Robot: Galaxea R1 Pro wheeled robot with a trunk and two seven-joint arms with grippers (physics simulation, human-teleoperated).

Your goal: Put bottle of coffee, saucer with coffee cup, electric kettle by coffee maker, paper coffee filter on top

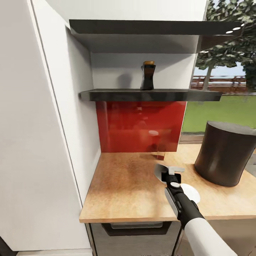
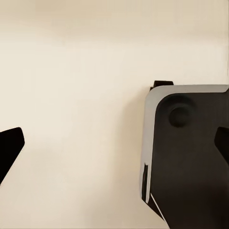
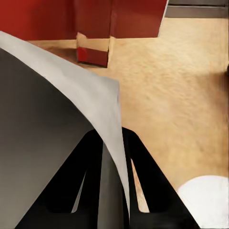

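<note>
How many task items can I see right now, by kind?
Bottle of coffee on the shelf: 1
Coffee maker on the countertop: 1
Paper coffee filter, pinched in the right gripper: 1
White saucer beside the arm: 1
Total: 4

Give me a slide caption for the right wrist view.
Right gripper fingers pinch a grey paper coffee filter above the wooden countertop, red backsplash behind.
</note>
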